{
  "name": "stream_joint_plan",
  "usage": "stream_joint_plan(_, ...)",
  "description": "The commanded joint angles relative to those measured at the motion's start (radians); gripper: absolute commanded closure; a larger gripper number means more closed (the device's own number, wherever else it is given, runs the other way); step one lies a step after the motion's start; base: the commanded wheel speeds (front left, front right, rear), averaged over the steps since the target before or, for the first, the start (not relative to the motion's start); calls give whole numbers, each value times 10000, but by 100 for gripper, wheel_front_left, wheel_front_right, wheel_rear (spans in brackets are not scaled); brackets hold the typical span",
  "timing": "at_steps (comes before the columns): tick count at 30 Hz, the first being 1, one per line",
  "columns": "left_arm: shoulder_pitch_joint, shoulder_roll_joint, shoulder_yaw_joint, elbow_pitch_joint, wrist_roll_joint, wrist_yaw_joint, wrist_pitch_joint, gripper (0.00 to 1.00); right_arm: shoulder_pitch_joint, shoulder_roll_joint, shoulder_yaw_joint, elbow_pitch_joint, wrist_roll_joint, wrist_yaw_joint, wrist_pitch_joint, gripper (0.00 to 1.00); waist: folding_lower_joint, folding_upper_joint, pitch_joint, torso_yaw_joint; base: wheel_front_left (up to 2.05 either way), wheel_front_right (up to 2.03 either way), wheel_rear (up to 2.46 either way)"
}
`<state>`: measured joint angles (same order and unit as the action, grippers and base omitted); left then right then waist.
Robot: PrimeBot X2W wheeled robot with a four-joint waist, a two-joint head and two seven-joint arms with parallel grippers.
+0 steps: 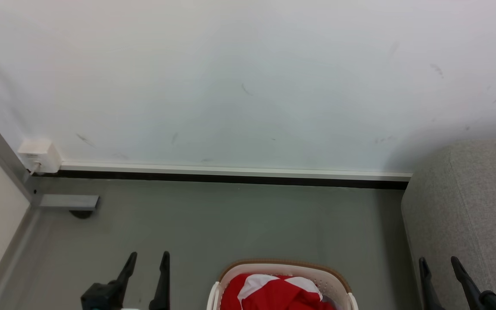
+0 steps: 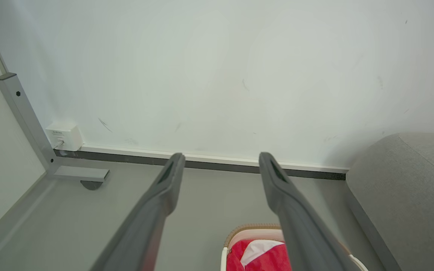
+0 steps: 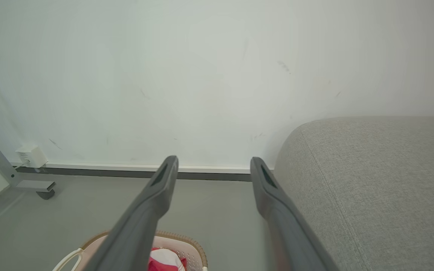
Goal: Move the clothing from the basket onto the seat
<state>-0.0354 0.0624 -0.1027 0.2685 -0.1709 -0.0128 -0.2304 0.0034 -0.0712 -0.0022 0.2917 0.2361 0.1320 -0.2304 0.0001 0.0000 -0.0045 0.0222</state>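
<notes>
Both jaws spread, left gripper (image 1: 149,254) and right gripper (image 1: 438,259) empty; crumpled red-and-white clothing (image 1: 269,295) fills the perforated, rounded basket (image 1: 284,262).

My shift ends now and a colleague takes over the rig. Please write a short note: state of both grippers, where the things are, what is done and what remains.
Left gripper: open, holds nothing, over the floor to the left of the basket.
Right gripper: open, holds nothing, near the seat.
Clothing: red and white pieces lie in the basket, which stands on the floor between the grippers. The seat is on the robot's right.
Done: nothing that shows; no clothing on the visible part of the seat.
Left: grasp the clothing and lay it on the seat.
</notes>
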Motion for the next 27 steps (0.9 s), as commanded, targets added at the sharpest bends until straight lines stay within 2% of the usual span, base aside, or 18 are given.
stream_joint_plan(1,49,14,19,-6,322,-28,-115,0,91,-28,-17,11,-184,-21,-108,0,-1,0,0,1,0,0,0)
stream_joint_plan(15,125,-55,55,146,1161,-138,-352,0,181,75,-148,99,-557,-24,-360,0,-1,0,33,-30,0,0,0)
stream_joint_plan(27,-39,-103,119,237,764,-268,-352,0,34,46,-56,95,-338,-24,-344,0,-1,0,212,-206,0,0,0)
